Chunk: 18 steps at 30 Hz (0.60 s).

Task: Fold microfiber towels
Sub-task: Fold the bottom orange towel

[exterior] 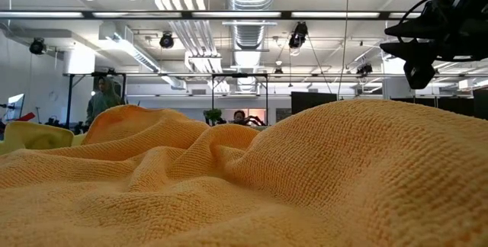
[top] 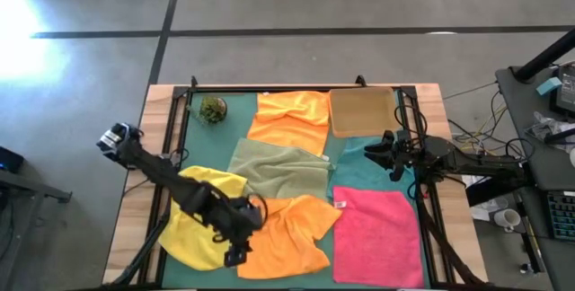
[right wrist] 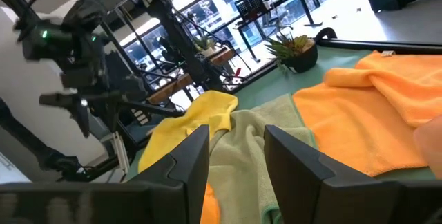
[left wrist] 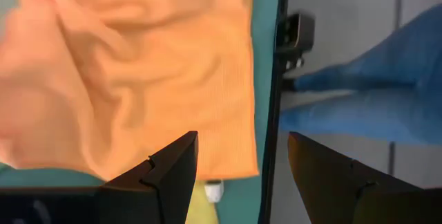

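Over near-left table, high view: left gripper (top: pixel 235 253) above near orange towel (top: pixel 287 233), beside yellow towel (top: pixel 202 224); right gripper (top: pixel 382 152) over teal towel (top: pixel 382 170) | low: orange cloth fills view | left wrist: fingers (left wrist: pixel 166 172) parted, empty, at towel's edge | right wrist: fingers (right wrist: pixel 190 158) spread, empty | step: reaching, nothing folded; next: pinch near edge.

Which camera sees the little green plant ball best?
The high view: the plant ball sits in plain sight on the mat's far left corner, beside an orange towel. The right wrist view shows it from the side, farther off. The low and left wrist views miss it.
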Available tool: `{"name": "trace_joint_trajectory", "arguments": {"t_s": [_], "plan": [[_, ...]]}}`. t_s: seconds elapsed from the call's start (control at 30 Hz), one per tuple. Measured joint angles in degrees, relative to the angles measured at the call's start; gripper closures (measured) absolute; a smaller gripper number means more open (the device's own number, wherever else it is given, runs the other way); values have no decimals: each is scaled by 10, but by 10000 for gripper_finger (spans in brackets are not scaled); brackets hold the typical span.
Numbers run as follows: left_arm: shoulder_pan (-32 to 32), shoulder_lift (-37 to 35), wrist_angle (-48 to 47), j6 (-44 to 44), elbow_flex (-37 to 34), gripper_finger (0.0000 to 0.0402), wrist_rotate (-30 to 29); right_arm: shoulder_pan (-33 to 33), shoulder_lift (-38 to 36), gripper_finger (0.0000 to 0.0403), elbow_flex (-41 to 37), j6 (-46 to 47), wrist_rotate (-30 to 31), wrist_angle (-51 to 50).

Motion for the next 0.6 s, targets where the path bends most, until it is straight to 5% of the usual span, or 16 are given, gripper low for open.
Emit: {"name": "trace_joint_trajectory", "arguments": {"t_s": [0.6], "plan": [[-116,164,-2,-1,83,194,-29,0,0,273,0,-2,0,-3]]}}
